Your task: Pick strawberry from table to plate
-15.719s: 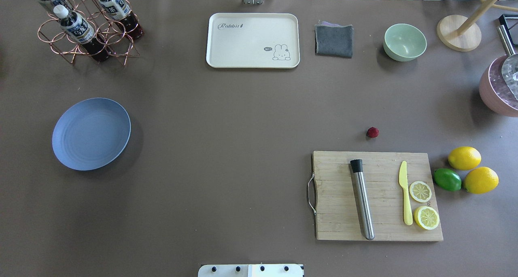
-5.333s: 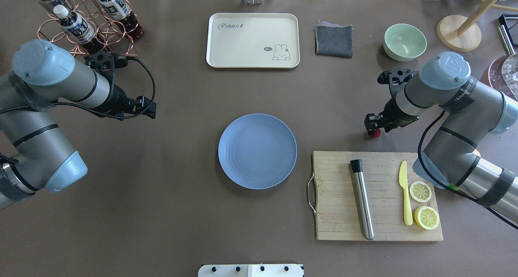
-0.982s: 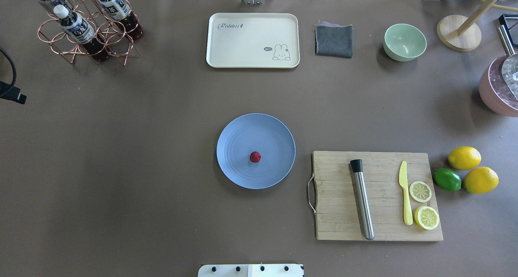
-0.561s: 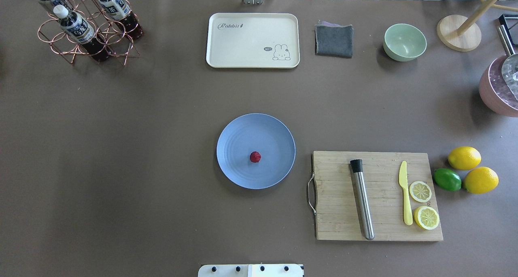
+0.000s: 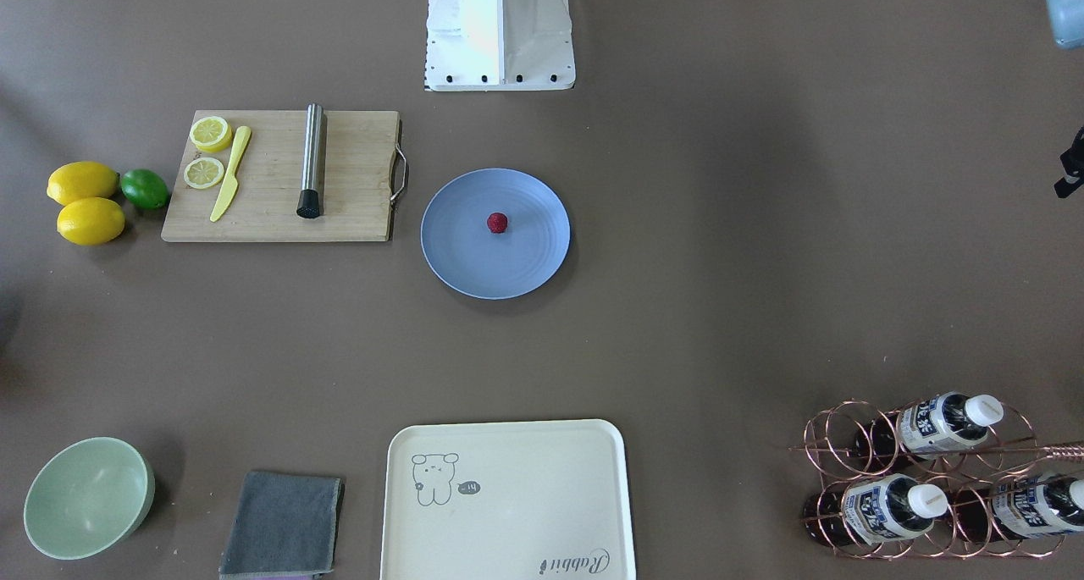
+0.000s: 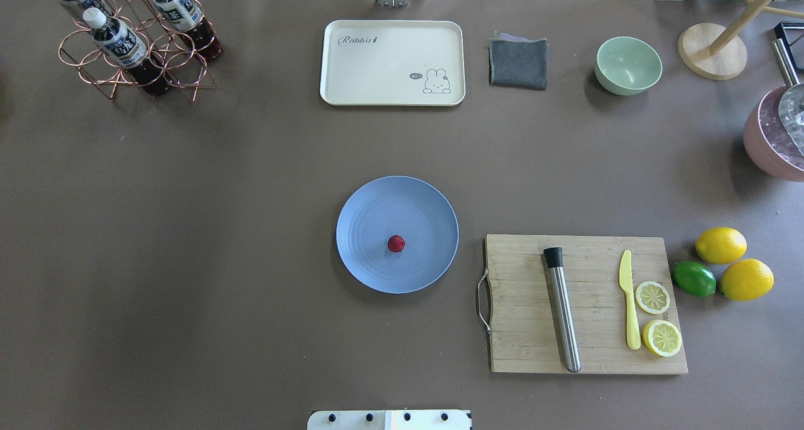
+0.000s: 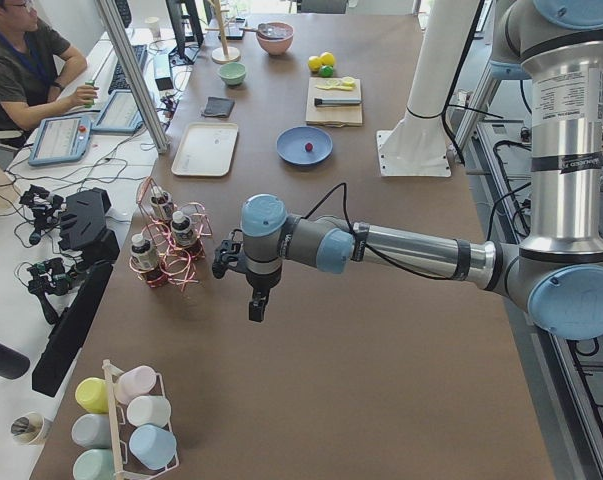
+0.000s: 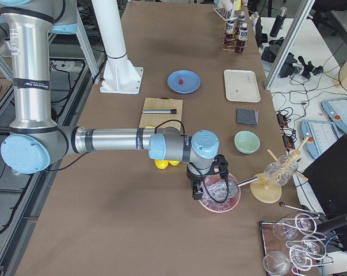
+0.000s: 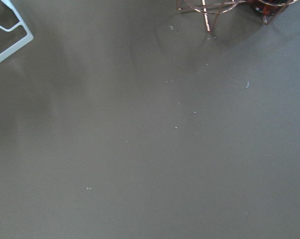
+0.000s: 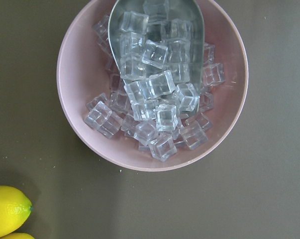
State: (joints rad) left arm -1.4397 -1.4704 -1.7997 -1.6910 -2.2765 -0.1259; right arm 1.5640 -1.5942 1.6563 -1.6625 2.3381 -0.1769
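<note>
Small, bumpy and dark red, the strawberry (image 6: pixel 396 243) sits near the centre of the light-blue plate (image 6: pixel 370 210), mid-frame on the brown tabletop (image 6: pixel 220 185). Both claws hang well apart from it: the left claw (image 7: pixel 254 312) beside the bottle rack (image 7: pixel 166 245), the right claw (image 8: pixel 196 194) over a pink bowl of ice cubes (image 10: pixel 229 124). How wide either claw stands cannot be told.
</note>
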